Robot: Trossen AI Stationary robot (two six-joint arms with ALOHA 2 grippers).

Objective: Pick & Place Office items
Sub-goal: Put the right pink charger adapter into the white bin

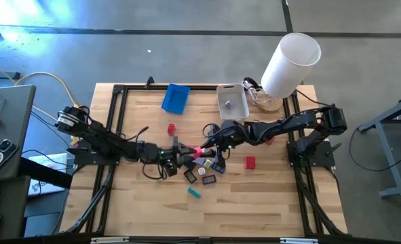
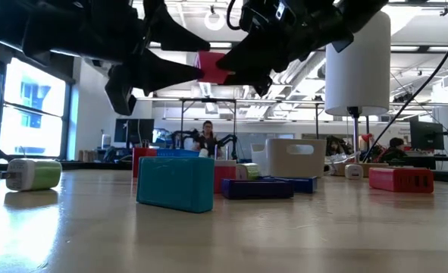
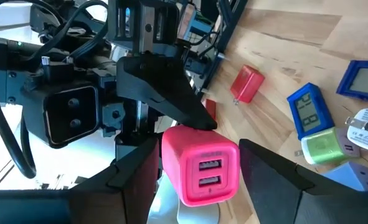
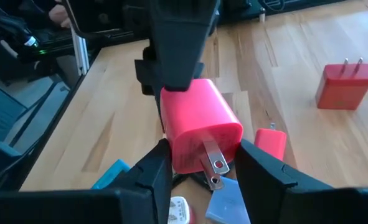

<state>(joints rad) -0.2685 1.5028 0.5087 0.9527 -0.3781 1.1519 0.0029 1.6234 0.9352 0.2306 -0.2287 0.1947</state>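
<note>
A pink USB charger block (image 1: 199,150) hangs in the air above the middle of the table, between my two grippers. My left gripper (image 1: 188,154) reaches it from the table's left and my right gripper (image 1: 210,144) from the right; only the right one is shut on it. Its USB face (image 3: 203,177) looks toward the left wrist and its prongs (image 4: 213,163) toward the right wrist. Other office items lie on the table below: a blue clock (image 3: 308,112), a green charger (image 3: 324,148), a teal block (image 2: 176,183) and a red charger (image 1: 250,162). My left gripper has its two fingers open around the charger near its USB end. The fingers come level from the table's left. The charger is lifted clear of the table. My right gripper pinches the charger's sides (image 4: 174,152) near the pronged end between its two fingers. The fingers slant down from the table's right. One left finger (image 4: 174,50) is over the charger's top face, but only the right gripper holds it yet.
A blue tray (image 1: 175,98) and a translucent white bin (image 1: 232,102) stand at the far edge. A tall white cylinder (image 1: 290,64) rises at the far right. A small red piece (image 1: 171,127) and a teal piece (image 1: 195,193) lie apart from the cluster.
</note>
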